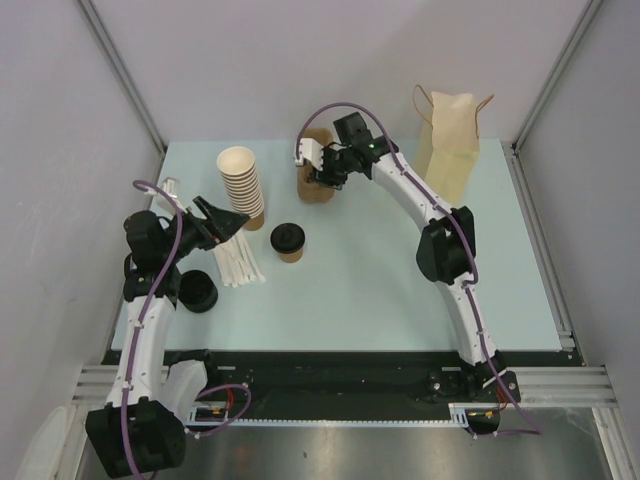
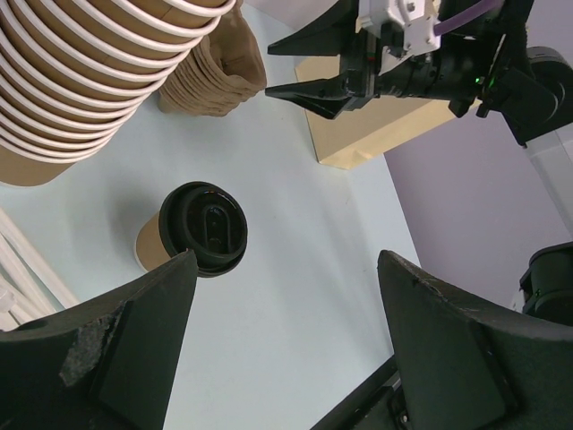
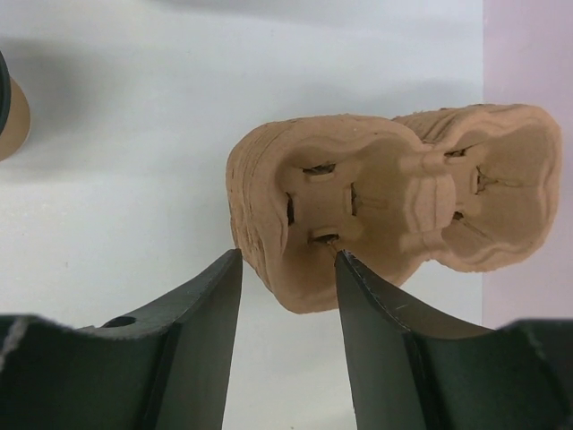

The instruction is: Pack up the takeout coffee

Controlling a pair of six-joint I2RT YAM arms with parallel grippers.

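Standing upright left of the table's middle, the coffee [image 1: 288, 242] has its black lid on top and its long axis vertical, well away from every table [image 1: 380, 290] edge. Open tabletop lies to its right and toward the near edge. On its left it is hemmed more closely: a tilted cup stack [image 1: 241, 185] is just behind and to the left, white sticks [image 1: 240, 262] lie beside it on the left, and a pile of lids [image 1: 199, 290] sits near the left near corner. A stack of brown pulp carriers [image 1: 315, 172] is behind it toward the far edge. A paper bag [image 1: 447, 140] stands upright at the far right, well apart. The left arm is folded low over the left side, its wrist pointing toward the coffee. The left gripper [image 2: 286, 264] is spread wide with nothing between its fingers, short of the coffee and apart from it. The right arm arches from its base up and across to the carriers. The right gripper [image 3: 285, 260] is above them with its jaws partly apart, straddling the near lobe of the top carrier; whether they pinch it I cannot tell.
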